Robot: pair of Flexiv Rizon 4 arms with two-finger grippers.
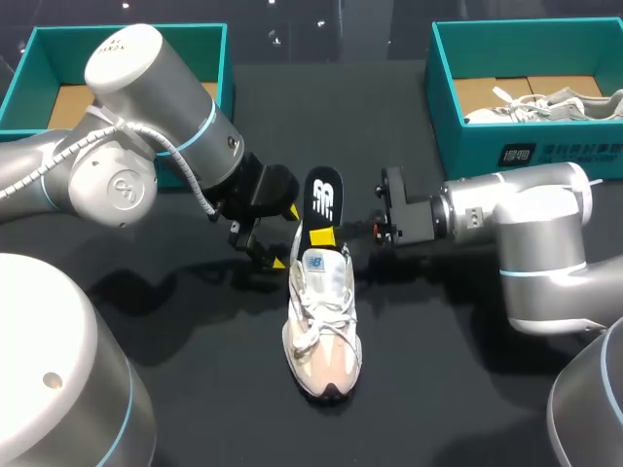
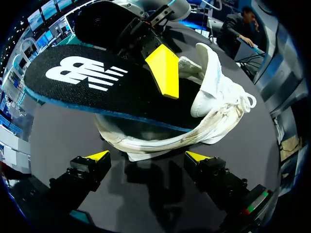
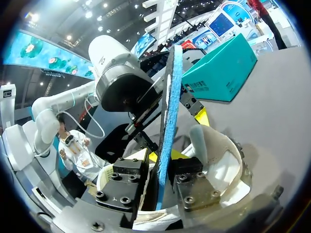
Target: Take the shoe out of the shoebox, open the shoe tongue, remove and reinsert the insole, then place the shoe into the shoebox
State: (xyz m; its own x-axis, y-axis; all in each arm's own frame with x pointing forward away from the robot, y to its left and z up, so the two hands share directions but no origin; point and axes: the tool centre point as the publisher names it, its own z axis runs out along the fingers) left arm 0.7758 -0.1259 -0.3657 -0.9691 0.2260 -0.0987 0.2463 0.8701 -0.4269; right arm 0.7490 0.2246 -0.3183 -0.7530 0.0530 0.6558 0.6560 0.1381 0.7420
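While the right gripper (image 3: 163, 167) pinches the black insole (image 2: 97, 82) edge-on, its front end dips into the white sneaker (image 1: 323, 321) mid-table. The left gripper (image 2: 148, 158) gapes wide at the heel, empty. The insole looks light and floppy, so grip it near the heel.

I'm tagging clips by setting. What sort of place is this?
Probably a robot demo booth for shoe handling in an exhibition hall: the left arm and right arm are over a black table with the teal left shoebox and right shoebox, a sneaker and its insole.
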